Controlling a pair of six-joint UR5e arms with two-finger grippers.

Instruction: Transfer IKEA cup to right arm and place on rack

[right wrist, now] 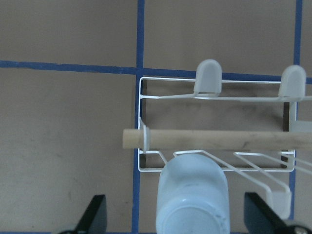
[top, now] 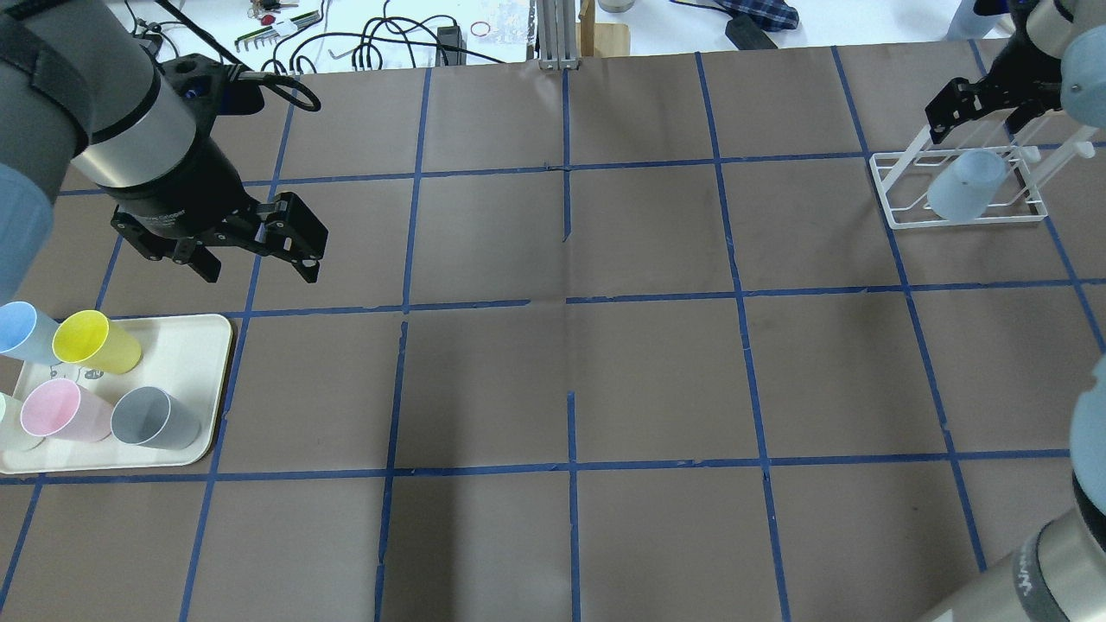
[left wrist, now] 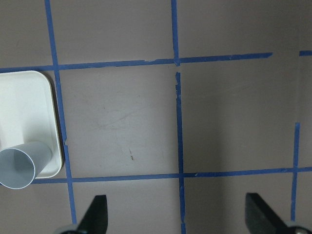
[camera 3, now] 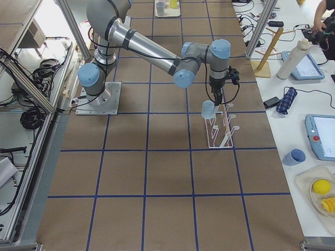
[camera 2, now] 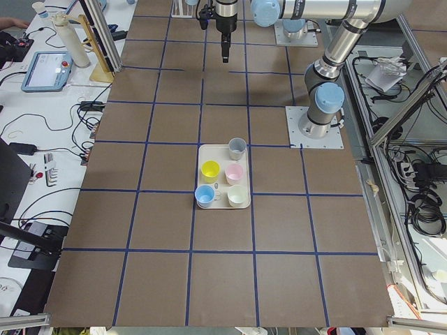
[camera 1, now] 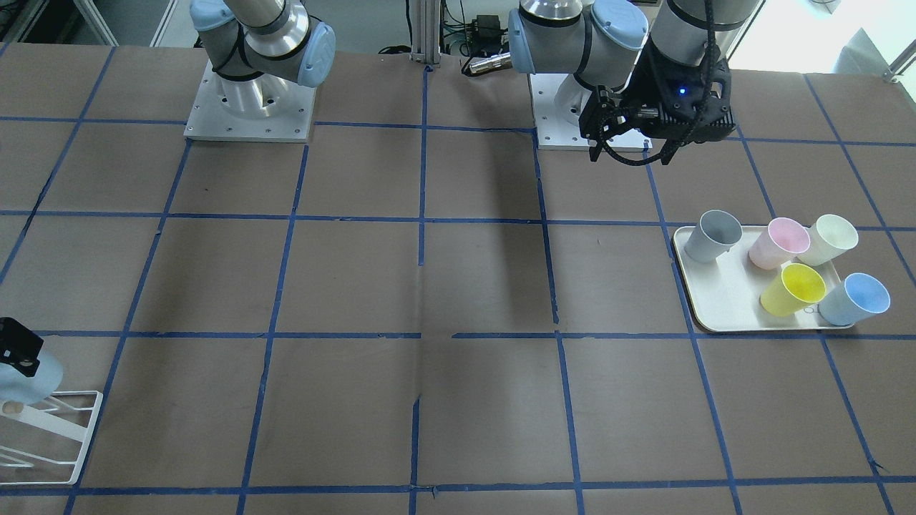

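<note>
The IKEA cup [top: 966, 183] sits on the white wire rack [top: 968, 223] at the far right of the table [top: 570, 371]. It is tipped mouth-down over one of the slanted rods, with its closed base pointing up toward the wrist camera. The right claw [right wrist: 180, 217] hangs directly above it with its fingers spread wide. The cup lies between them, and neither finger touches its wall. By the look of it the placing is all but done, and only a clear withdrawal is left.

The left claw [top: 259, 263] is spread as well and holds nothing. It hovers over bare table just beyond the cream tray [top: 199, 345] at the near left. That tray carries the yellow cup [top: 95, 341], the grey cup [top: 155, 417], a pink cup [top: 65, 410] and the second blue cup [top: 22, 333].

The tumbler is probably very light, thin-walled plastic, stiff enough to hold its shape but smooth. Its taper would let it slide out toward the narrow base under a loose pinch. If it needs reseating, a gentle grip across the wall around mid-height looks safest. A knock from a finger could easily tip it off the rod.
</note>
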